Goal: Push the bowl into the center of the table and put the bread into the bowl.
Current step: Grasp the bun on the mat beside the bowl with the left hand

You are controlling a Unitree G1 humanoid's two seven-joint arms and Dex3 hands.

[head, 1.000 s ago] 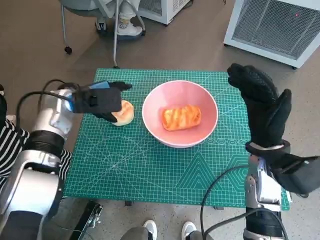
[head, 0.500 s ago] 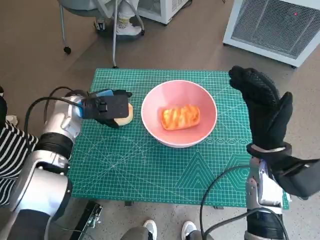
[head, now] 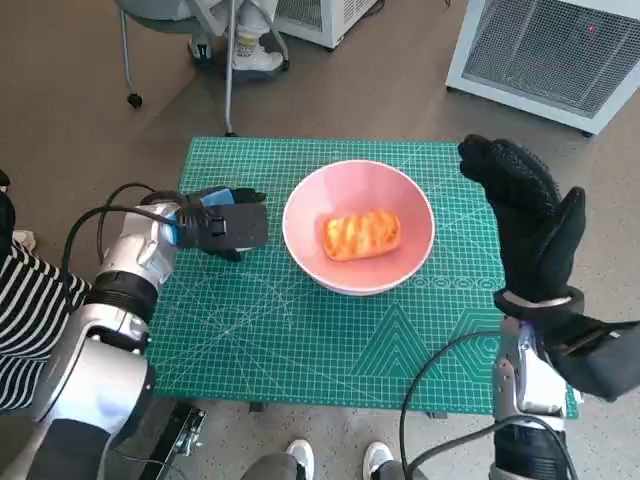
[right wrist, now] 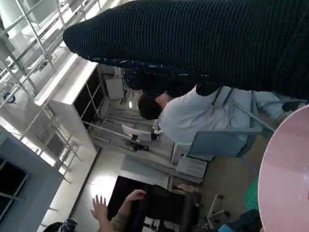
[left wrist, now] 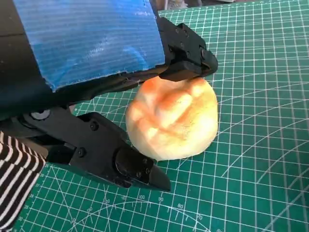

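Observation:
A pink bowl [head: 405, 262] stands near the middle of the green mat [head: 300, 335] with a glazed oblong bread [head: 362, 233] inside it. Left of the bowl, my left hand [head: 222, 224] covers a round bun, which the head view hides. In the left wrist view that bun [left wrist: 174, 118] rests on the mat between my left hand's [left wrist: 91, 43] fingers; one fingertip [left wrist: 190, 63] presses its top and the thumb [left wrist: 120, 162] lies against its side. My right hand [head: 525, 215] is raised over the mat's right edge, fingers spread, holding nothing. The right wrist view shows the glove [right wrist: 193, 43] and the bowl's rim [right wrist: 289, 169].
Chair legs [head: 230, 60] stand beyond the table's far left corner and a white machine [head: 560, 50] at the far right. A striped sleeve [head: 20, 310] is at the left and feet [head: 340, 460] at the near edge. A seated person [right wrist: 188, 116] shows in the right wrist view.
My left hand has lowered over the round bun, which now is hidden beneath it in the head view. Bowl, oblong bread and right hand have stayed put.

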